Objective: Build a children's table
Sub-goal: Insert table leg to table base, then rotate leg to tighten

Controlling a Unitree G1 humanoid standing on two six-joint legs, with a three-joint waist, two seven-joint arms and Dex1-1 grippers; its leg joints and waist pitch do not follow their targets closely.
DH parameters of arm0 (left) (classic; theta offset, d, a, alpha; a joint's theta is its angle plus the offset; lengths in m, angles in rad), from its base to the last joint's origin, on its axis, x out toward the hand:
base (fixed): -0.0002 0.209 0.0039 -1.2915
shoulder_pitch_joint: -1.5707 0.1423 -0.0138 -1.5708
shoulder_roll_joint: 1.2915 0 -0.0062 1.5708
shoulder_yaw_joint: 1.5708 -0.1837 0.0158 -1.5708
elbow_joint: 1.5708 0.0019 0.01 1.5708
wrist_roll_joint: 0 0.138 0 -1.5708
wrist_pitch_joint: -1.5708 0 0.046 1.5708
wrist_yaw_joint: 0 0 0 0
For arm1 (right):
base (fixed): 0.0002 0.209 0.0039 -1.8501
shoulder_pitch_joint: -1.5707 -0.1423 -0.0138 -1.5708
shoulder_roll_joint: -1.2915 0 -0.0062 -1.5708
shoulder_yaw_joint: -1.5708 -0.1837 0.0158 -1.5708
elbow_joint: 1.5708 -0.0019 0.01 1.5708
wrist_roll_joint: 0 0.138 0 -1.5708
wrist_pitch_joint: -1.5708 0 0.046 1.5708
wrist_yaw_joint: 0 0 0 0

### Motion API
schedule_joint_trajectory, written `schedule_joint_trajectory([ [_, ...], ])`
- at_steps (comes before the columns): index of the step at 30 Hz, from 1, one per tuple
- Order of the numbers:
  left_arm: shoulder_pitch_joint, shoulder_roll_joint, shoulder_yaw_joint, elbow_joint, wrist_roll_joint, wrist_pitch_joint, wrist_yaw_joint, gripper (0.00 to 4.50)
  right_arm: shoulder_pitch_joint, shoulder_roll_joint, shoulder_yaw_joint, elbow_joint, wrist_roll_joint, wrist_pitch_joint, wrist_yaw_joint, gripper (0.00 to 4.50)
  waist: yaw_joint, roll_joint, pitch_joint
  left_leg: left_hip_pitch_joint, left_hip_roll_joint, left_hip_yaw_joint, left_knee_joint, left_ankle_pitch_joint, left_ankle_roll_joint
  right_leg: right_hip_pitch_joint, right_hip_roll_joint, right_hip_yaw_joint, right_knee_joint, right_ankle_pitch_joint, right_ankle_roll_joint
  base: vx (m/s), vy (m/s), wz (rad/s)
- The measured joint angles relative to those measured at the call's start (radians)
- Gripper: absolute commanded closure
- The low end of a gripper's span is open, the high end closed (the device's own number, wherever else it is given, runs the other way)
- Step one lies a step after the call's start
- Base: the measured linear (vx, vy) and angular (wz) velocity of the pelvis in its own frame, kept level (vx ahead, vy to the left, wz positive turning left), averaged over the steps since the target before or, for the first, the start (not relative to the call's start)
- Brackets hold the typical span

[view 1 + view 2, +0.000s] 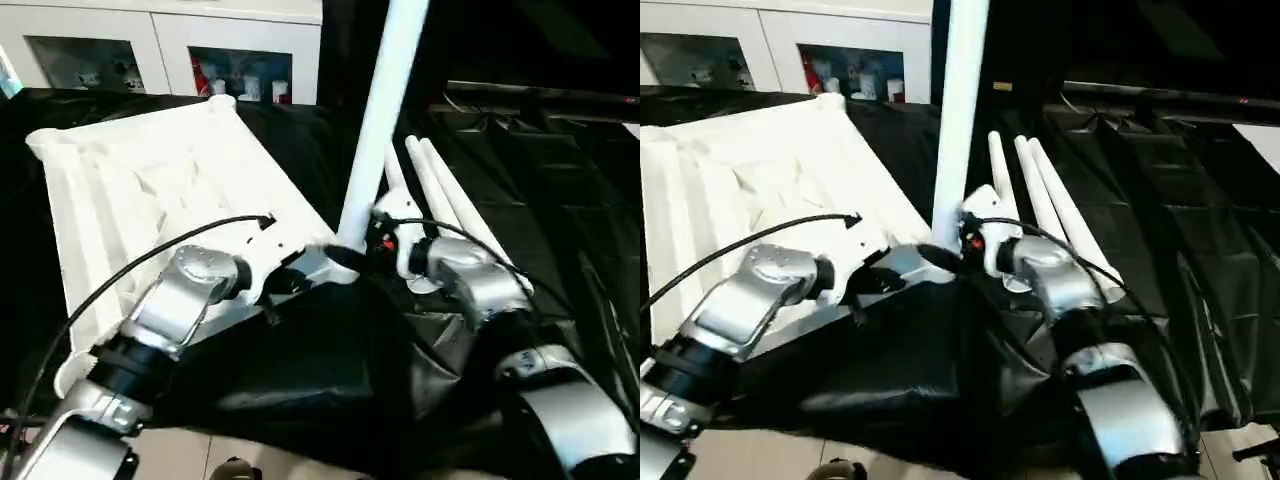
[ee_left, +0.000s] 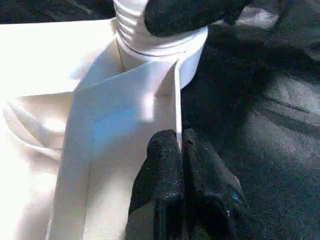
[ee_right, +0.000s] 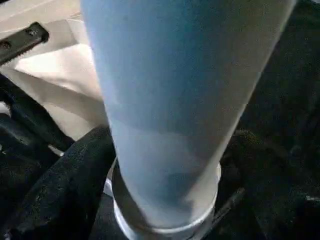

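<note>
The white table top [image 1: 150, 170] lies upside down on the black cloth, ribs facing up. One white leg [image 1: 385, 100] stands upright in the near right corner socket [image 2: 190, 55]. My right gripper [image 3: 165, 170] is shut on this leg just above the socket, one black finger [image 3: 75, 190] on each side. My left gripper [image 2: 178, 150] is shut on the thin rim of the table top [image 2: 176, 105], a short way from that corner. Three more legs [image 1: 450, 200] lie side by side on the cloth, right of the upright one.
A white cabinet with glass doors [image 1: 160, 45] stands behind the table top. The black cloth [image 1: 300, 380] covers the work surface and hangs in folds at the near edge. A black cable [image 1: 120, 270] arcs over my left forearm.
</note>
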Motion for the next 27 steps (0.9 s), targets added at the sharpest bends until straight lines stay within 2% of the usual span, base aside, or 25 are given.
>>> schedule_joint_trajectory([
  [2,0.005,0.007,-0.001,-0.004,-0.001,-0.012,-0.014,4.50,0.007,-0.006,0.009,-0.010,-0.004,0.000,0.017,1.08,0.000,0.000,0.000,0.000,0.000,0.000,0.000,0.000,0.000,0.000,0.000,0.000,0.000,0.000,0.000,0.000,0.000,0.00],
  [5,0.009,0.014,-0.001,-0.006,-0.001,-0.020,-0.027,4.50,0.015,-0.007,0.019,-0.017,-0.005,0.002,0.034,1.20,0.000,0.000,0.000,0.000,0.000,0.000,0.001,0.000,0.000,0.000,0.000,0.000,0.001,0.000,0.000,0.000,0.000,0.00],
  [8,0.010,0.017,-0.002,-0.007,-0.001,-0.022,-0.034,4.50,0.018,-0.007,0.020,-0.024,-0.005,0.005,0.041,1.59,0.000,0.000,0.000,0.000,0.000,0.000,0.003,0.000,0.000,0.000,0.000,0.000,0.003,0.000,0.000,0.000,0.000,0.00],
  [13,0.015,0.028,-0.005,-0.012,-0.004,-0.027,-0.046,4.50,0.019,-0.011,0.030,-0.027,-0.005,0.005,0.059,1.75,0.000,0.000,0.000,0.000,0.001,-0.001,0.006,0.000,0.000,0.000,0.000,0.000,0.006,0.000,0.000,0.000,0.000,0.00],
  [23,0.023,0.030,-0.005,-0.014,-0.004,-0.030,-0.052,4.50,0.029,-0.010,0.030,-0.029,0.000,0.005,0.064,1.78,0.000,0.000,0.000,0.000,0.001,-0.001,0.010,0.000,0.000,0.000,0.000,0.000,0.010,0.000,0.000,0.000,0.000,0.00],
  [27,-0.006,-0.069,0.035,0.060,-0.005,0.005,0.059,4.50,0.020,0.049,-0.044,0.025,0.015,0.021,-0.101,1.78,-0.004,-0.001,0.000,0.002,0.002,-0.001,0.014,0.000,0.000,0.001,0.000,0.001,0.012,0.001,-0.001,0.000,0.000,0.00],
])
